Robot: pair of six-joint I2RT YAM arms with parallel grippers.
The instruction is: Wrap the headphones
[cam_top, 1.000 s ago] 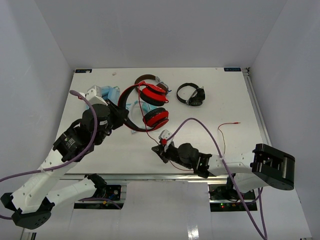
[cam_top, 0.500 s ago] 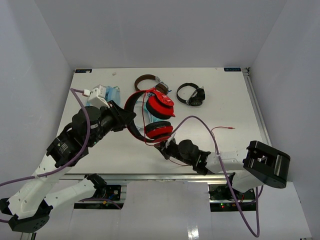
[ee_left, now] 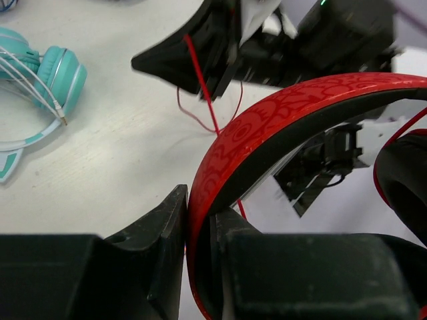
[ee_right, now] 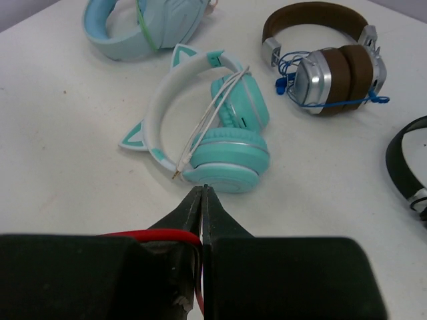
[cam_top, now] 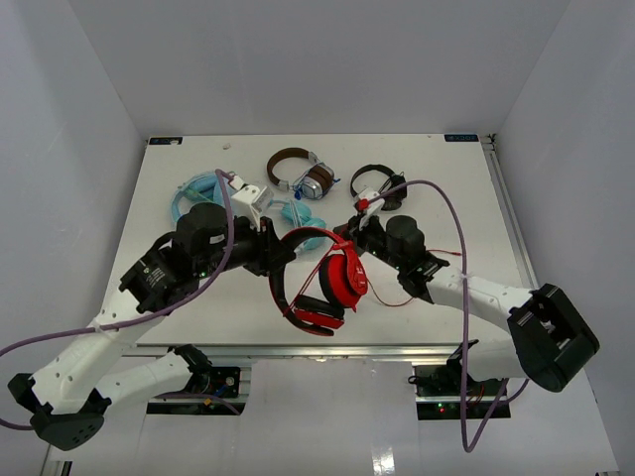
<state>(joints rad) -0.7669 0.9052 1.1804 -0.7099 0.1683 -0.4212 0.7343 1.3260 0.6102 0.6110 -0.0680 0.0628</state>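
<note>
The red headphones (cam_top: 334, 284) hang above the near middle of the table, ear cups down. My left gripper (cam_top: 279, 260) is shut on their red and black headband (ee_left: 280, 120), which sits clamped between its jaws (ee_left: 200, 223). My right gripper (cam_top: 349, 231) is just behind the headphones and is shut on the thin red cable (ee_right: 147, 235), its tips (ee_right: 202, 193) pressed together. In the left wrist view the right gripper (ee_left: 197, 57) shows with the cable (ee_left: 202, 90) running down from it. Slack cable trails on the table (cam_top: 392, 301).
Brown-banded silver headphones (cam_top: 303, 174) and small black headphones (cam_top: 382, 185) lie at the back. Light blue headphones (cam_top: 196, 188) lie at the back left. Teal cat-ear headphones (ee_right: 213, 127) lie just ahead of my right gripper's tips.
My left arm has carried the red headphones right and toward the near edge. My right gripper has swung from the near edge up and back behind them, with the cable.
</note>
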